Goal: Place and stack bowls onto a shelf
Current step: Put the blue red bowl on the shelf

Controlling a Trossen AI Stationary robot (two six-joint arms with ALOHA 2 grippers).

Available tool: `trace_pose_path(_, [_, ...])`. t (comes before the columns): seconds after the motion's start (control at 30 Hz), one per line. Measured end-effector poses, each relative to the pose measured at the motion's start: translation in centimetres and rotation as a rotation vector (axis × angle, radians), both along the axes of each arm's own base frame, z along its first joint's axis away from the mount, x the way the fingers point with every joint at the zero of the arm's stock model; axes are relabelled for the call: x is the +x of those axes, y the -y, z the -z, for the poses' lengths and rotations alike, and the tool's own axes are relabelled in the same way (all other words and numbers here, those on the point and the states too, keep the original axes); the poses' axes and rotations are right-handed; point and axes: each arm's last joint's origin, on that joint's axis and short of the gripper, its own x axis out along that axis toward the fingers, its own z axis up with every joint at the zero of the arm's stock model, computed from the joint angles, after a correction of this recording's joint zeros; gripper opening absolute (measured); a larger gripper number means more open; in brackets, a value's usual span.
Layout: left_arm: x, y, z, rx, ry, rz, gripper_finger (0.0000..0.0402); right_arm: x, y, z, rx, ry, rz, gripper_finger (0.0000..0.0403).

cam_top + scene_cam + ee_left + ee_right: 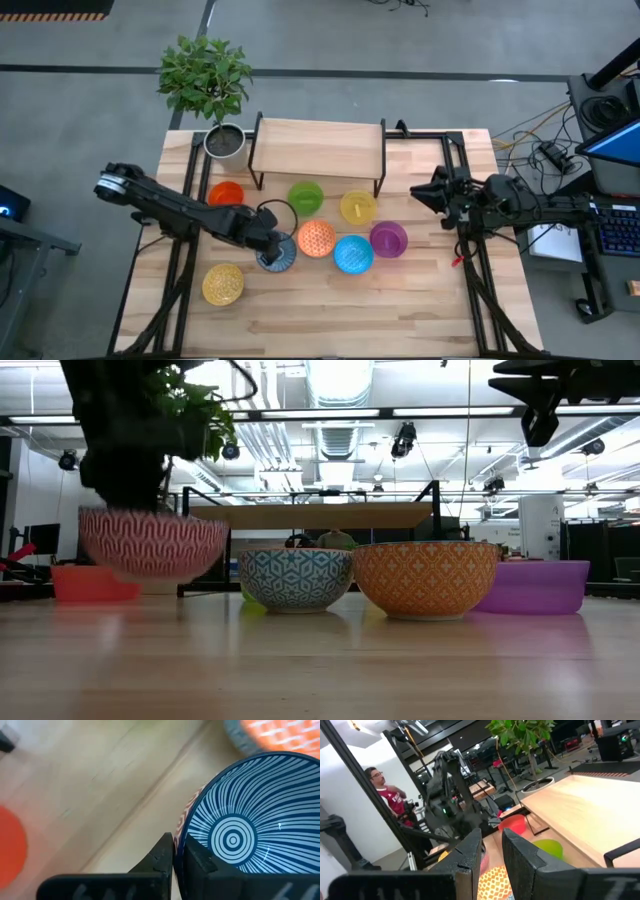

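My left gripper point(268, 238) is shut on the blue-white patterned bowl point(279, 254), whose outer wall is red-and-white point(152, 543). Six bowls stand on the tabletop in front of the shelf point(318, 148): red-orange point(226, 194), green point(305, 197), yellow point(358, 207), orange patterned point(316, 238), bright blue point(353, 254) and purple point(388, 239). A yellow speckled bowl point(223, 284) sits nearer the near edge. The shelf board carries nothing. My right gripper point(420, 192) hangs open above the table's right side, away from the bowls. My left gripper point(179, 857) holds the blue-white bowl by its rim point(180, 836), on the side toward the table's left. One finger point(200, 862) is inside the bowl and the other point(161, 857) outside. The fingers slant down from the left. In the low view the bowl hangs upright, just clear of the table.
A grey plant pot point(225, 141) with a leafy plant stands at the shelf's left end. Black metal frame rails point(470, 230) run along the table's left and right sides. The strip along the near edge of the tabletop point(330, 315) is bare wood. A person point(382, 790) shows in the room beyond.
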Motion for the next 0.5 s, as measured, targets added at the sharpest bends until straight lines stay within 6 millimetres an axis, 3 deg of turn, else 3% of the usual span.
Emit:
trace_pose_path(0.27, [-0.1, -0.4, -5.3, -0.005, 0.204, 0.021, 0.0003, 0.5, 0.0, 0.5, -0.073, -0.04, -0.004, 0.0068])
trace_pose_path(0.5, [0.8, -2.1, -9.4, 0.034, 0.322, 0.019, 0.0003, 0.5, 0.0, 0.5, -0.126, -0.043, -0.001, 0.0068])
